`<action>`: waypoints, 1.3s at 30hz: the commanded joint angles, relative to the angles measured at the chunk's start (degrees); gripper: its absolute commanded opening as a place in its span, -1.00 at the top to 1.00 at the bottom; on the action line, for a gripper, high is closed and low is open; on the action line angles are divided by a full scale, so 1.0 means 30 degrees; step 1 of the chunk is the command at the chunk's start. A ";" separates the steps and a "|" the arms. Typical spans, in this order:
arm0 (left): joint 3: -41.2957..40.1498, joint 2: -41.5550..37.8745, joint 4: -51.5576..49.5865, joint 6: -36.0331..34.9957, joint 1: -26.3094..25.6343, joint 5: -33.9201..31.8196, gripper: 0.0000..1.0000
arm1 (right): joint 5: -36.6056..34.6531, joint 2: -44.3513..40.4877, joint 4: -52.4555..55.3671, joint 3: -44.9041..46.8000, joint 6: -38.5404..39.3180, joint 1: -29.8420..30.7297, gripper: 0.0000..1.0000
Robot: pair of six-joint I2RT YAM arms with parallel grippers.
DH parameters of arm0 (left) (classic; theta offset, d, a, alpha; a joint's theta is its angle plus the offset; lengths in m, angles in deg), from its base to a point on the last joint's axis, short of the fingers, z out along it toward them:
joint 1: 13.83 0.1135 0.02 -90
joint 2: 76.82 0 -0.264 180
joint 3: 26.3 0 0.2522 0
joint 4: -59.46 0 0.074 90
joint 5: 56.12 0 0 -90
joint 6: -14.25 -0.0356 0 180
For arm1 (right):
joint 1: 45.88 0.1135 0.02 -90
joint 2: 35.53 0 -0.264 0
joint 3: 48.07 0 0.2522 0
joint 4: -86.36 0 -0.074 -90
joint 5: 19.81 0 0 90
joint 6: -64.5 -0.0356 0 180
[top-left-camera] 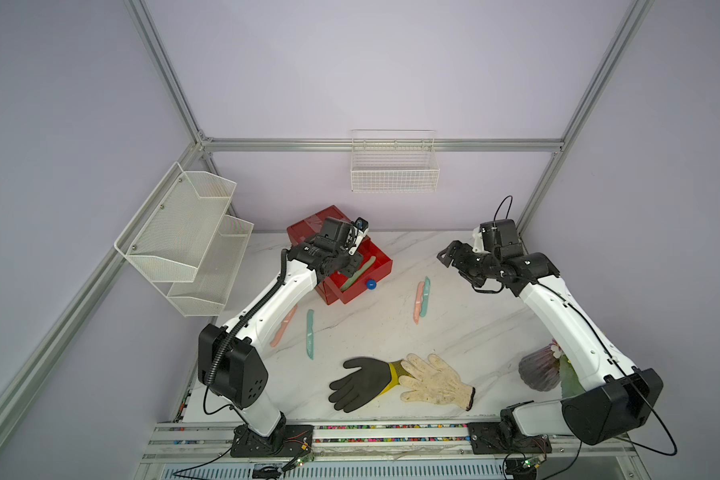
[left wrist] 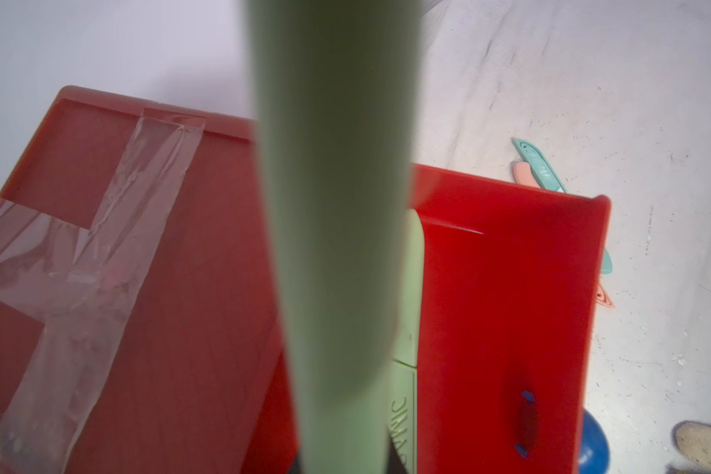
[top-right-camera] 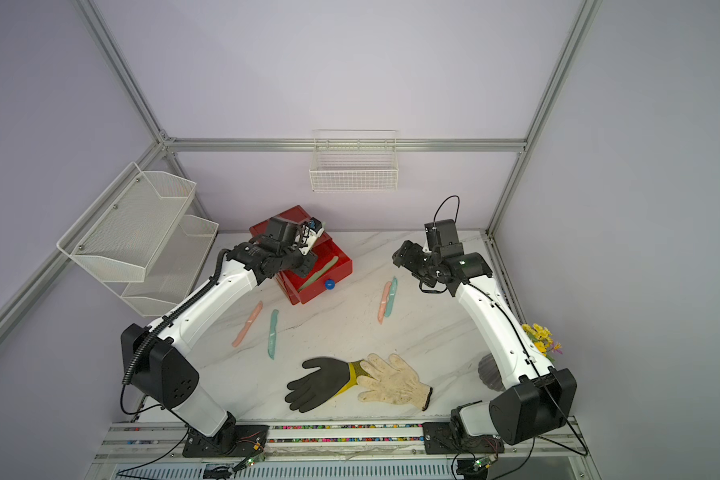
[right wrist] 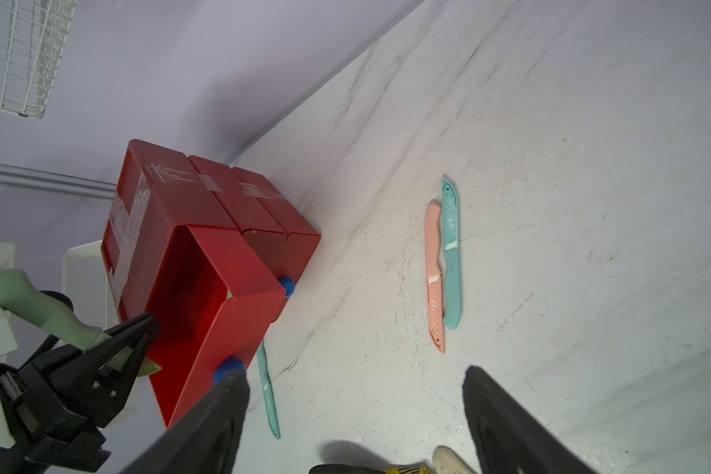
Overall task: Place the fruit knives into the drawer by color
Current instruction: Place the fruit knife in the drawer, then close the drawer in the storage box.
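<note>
The red drawer cabinet stands at the back left with its top drawer pulled out, blue knob in front. One mint green knife lies inside it. My left gripper hovers over that drawer, shut on a second mint green knife, handle up. A pink knife and a teal knife lie by the left arm. Another pink knife and teal knife lie side by side mid-table. My right gripper hangs open and empty above the table's right side.
A black glove and a white glove lie overlapping near the front edge. A purple vase with flowers stands at the right by the right arm. White mesh shelves and a wire basket hang on the walls.
</note>
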 commanded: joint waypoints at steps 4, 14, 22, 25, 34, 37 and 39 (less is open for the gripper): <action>0.0917 -0.0646 0.0770 0.0754 0.0053 -0.0078 -1.00 | 0.0635 0.0316 -0.1206 0.0267 -0.0089 -0.0023 -0.68; 0.5353 0.0695 -0.0441 0.3772 0.0969 0.0036 -1.00 | 0.4758 0.1603 -0.4108 0.1705 -0.0609 0.0124 -0.06; 0.5460 0.1768 -0.1574 0.8051 0.3155 0.1747 1.00 | 0.9774 0.3219 -0.8171 0.3340 -0.2050 0.1535 1.00; 0.4825 0.2053 -0.1590 0.8192 0.3403 0.2542 1.00 | 1.0558 0.4073 -0.9091 0.3204 -0.2693 0.1805 1.00; 0.1924 0.2603 -0.0729 0.8841 0.4822 0.4804 1.00 | 1.1661 0.7499 -0.9639 0.0330 -0.2812 0.3068 1.00; 0.1234 0.2551 -0.0377 0.8831 0.5428 0.5863 1.00 | 1.1832 0.8962 -1.0009 -0.1007 -0.3141 0.3330 1.00; 0.0882 0.2432 -0.0322 0.8812 0.5669 0.6323 1.00 | 1.1957 0.9951 -1.0268 -0.2086 -0.3272 0.3490 1.00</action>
